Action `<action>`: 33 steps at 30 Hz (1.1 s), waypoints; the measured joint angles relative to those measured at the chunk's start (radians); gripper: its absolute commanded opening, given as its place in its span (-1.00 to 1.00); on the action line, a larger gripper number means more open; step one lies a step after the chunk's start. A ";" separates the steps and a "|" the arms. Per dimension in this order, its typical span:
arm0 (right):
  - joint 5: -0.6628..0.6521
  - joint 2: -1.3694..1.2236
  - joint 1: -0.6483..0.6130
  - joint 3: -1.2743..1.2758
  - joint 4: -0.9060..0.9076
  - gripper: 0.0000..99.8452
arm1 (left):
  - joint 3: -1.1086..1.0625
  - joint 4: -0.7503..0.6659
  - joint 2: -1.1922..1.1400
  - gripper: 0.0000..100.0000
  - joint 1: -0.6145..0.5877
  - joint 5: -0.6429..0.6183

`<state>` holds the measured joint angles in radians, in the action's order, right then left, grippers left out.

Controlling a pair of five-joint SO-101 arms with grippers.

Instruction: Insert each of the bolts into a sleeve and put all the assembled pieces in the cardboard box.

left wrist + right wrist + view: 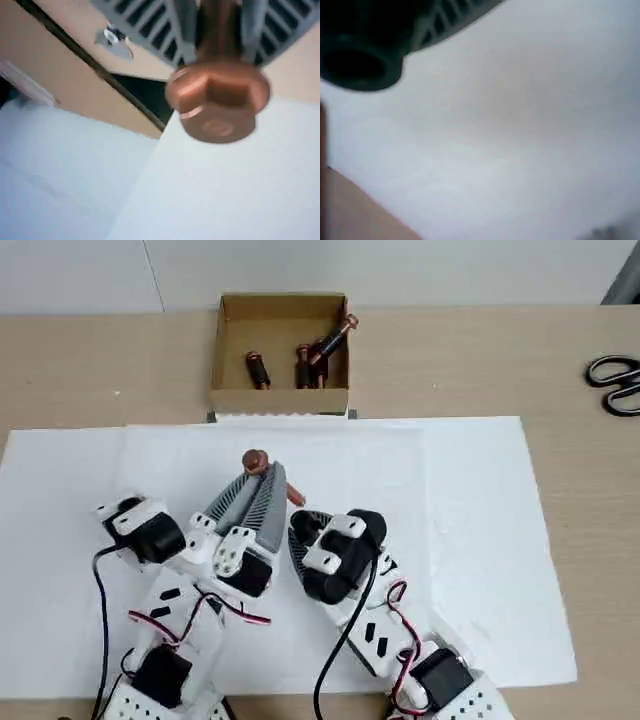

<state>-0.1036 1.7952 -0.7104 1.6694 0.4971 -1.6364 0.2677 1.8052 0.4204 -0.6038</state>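
Both are clenched for mating: left claw (264, 474) on a copper bolt (218, 102), right claw (298, 520) apparently on a black sleeve (360, 62).

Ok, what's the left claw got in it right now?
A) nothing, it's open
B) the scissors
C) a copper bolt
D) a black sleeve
C: the left claw is shut on a copper bolt, whose hex head sticks out past the claw's tips above the white paper.

No readable text.
You can read nothing here; the faint mark on the bolt (218, 127) may be a stamp, too blurred.
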 measured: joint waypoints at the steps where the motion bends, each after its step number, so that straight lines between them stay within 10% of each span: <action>1: 0.000 0.000 0.000 0.000 0.000 -1.00 | 0.000 0.023 0.000 -0.99 0.002 0.000; 33: 0.000 -0.002 0.012 0.000 0.000 -1.00 | 0.110 0.167 0.000 -0.99 -0.018 0.002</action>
<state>-0.1036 1.7937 -0.6981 1.6694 0.4971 -1.5259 0.4350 1.8052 0.4020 -0.6022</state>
